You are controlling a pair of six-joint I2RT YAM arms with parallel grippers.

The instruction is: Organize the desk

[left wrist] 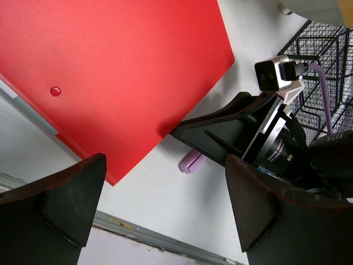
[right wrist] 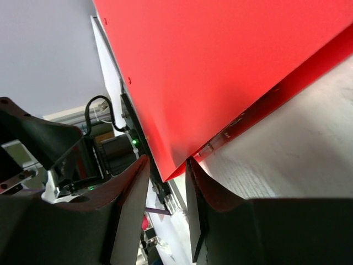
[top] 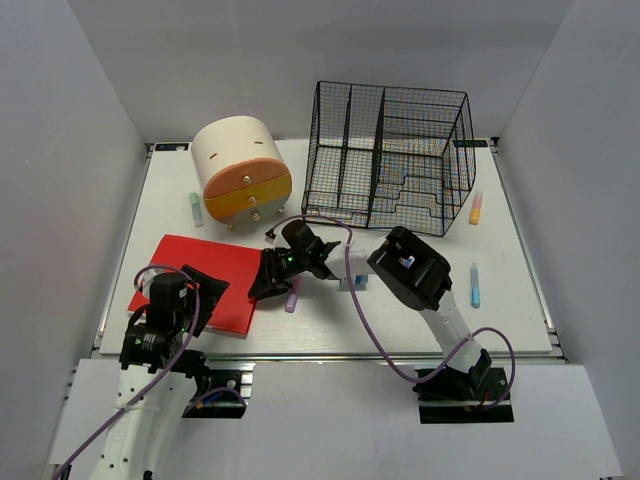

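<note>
while left gripper (left wrist: 165,161) hangs spread wide over red folder (top: 222,268), empty, right gripper (right wrist: 167,179) straddles folder's right edge, jaws narrow; clamped or not: cannot tell. desk (top: 510,240) lies beneath all, folder on its near-left part.

Folder (top: 200,275) flat on surface (top: 400,320); L hand (top: 208,300) over its near part, R hand (top: 258,288) at its right edge, folder corner at the gap btw R fingers. Stubby pen (top: 292,296) just right of R hand, partly under it. Beyond R hand: drawer box (top: 243,170), wire basket (top: 390,155) to box's right. Slim pen (top: 196,208) left of box. Well right of R hand: basket-side pen (top: 476,207), lone pen (top: 475,285) nearer front
</note>
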